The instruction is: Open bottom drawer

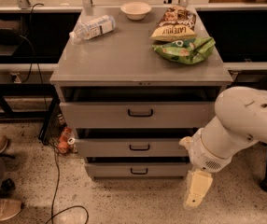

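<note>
Grey metal cabinet (pixel 124 59) with three drawers, seen from the front and above. The bottom drawer (pixel 119 170) is the lowest and narrowest front, just above the speckled floor (pixel 124 202); its small black loop handle (pixel 138 171) sits at centre. Its front lies set back beneath the middle drawer (pixel 115 148), which in turn lies back beneath the top drawer (pixel 101 114), so each front steps inward going down. A dark gap shows above every front.

Open floor lies in front of the cabinet. To the left, a black cable (pixel 55 181) trails across the floor, a shoe (pixel 3 209) rests at the frame's lower left corner, and small orange items (pixel 63 142) lie against the cabinet's left foot. To the right, a black castor (pixel 266 185) stands near the frame edge.

The white arm (pixel 245 120) enters from the right and bends downward, its joint overlapping the right ends of the middle and bottom drawer fronts. The gripper (pixel 195 197) hangs below it, pointing at the floor, right of and lower than the handle and apart from it; whether it is parted or closed cannot be made out.

On the cabinet top: a plastic bottle (pixel 93 27) lying on its side, a bowl (pixel 136 10), a yellow chip bag (pixel 173 24) and a green bag (pixel 185 49) near the right edge.
</note>
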`<state>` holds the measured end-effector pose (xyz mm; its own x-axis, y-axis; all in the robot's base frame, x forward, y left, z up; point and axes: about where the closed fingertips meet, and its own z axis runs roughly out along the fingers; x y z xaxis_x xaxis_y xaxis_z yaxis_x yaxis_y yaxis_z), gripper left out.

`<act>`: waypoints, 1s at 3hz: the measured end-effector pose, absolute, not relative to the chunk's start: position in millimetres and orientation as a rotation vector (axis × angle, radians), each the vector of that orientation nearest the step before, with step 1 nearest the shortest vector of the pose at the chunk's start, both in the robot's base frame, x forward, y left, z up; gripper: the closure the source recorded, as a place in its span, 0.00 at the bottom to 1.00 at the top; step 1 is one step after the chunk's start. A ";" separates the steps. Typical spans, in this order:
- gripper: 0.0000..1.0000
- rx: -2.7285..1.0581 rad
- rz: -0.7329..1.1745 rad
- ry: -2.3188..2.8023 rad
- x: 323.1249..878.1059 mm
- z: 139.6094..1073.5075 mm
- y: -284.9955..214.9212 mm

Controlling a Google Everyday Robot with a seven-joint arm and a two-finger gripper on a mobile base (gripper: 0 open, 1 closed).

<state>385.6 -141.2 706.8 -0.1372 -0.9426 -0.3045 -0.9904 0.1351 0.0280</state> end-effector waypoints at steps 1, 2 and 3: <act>0.00 -1.908 0.329 2.195 385.6 706.9 -141.2; 0.00 -1.865 0.313 2.248 386.1 680.4 -144.5; 0.00 -1.848 0.291 2.273 396.9 620.7 -149.5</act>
